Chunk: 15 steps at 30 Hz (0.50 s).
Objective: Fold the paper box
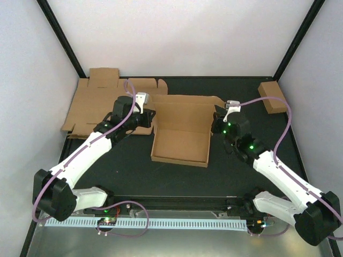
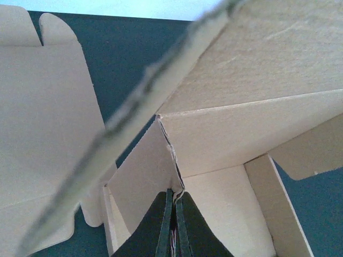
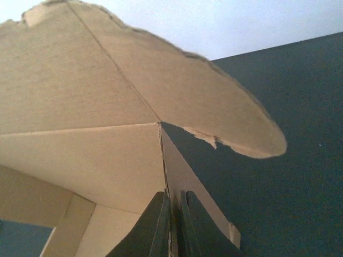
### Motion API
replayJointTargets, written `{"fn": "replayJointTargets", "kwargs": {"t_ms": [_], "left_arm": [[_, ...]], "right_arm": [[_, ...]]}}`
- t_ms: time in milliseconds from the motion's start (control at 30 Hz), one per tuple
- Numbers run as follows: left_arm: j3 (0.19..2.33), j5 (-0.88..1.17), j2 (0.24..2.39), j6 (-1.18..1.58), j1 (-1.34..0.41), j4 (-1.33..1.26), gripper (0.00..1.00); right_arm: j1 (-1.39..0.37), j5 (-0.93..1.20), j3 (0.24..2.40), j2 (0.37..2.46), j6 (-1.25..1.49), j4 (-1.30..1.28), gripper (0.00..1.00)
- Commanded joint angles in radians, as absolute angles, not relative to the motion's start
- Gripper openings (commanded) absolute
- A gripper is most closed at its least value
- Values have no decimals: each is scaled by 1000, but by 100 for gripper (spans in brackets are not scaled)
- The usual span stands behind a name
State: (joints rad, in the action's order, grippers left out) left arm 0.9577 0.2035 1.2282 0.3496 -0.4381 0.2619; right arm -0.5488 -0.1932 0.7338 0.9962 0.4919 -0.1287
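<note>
Though unclear overhead, wrist views show left tool [image 2: 173, 198], right tool [image 3: 172, 197] pinching paper box [image 1: 179, 144] lid flaps

Top cam high, rear, wide; wrist cams v. close; paper box [image 1: 179, 144] in all.

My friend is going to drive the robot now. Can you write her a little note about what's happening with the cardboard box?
Left hand: shut, pinching the left side flap of the paper box's lid.
Right hand: shut, pinching the right side flap of the lid.
Box: mid-table between the arms, open side up.
Done: the tray walls are standing.
Left: the lid flap at the back is not yet closed; it probably needs folding over and tucking in.
Nearby: flat cardboard sheets back left, small closed box back right.
</note>
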Motion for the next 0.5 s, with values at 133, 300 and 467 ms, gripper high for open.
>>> {"fn": "replayJointTargets", "kwargs": {"t_ms": [133,300,467], "left_arm": [[958,227,1173,311,-445,319,2],[927,211,1151,289,-446,334,2],[897,218,1128,274,-446,329,1]], "right_arm": [[-614,-392,750,1013,647,-52,16],[-683,-467,763,1032,654,-29,16],[-720,-460,704,1014,702,-13,23]]}}
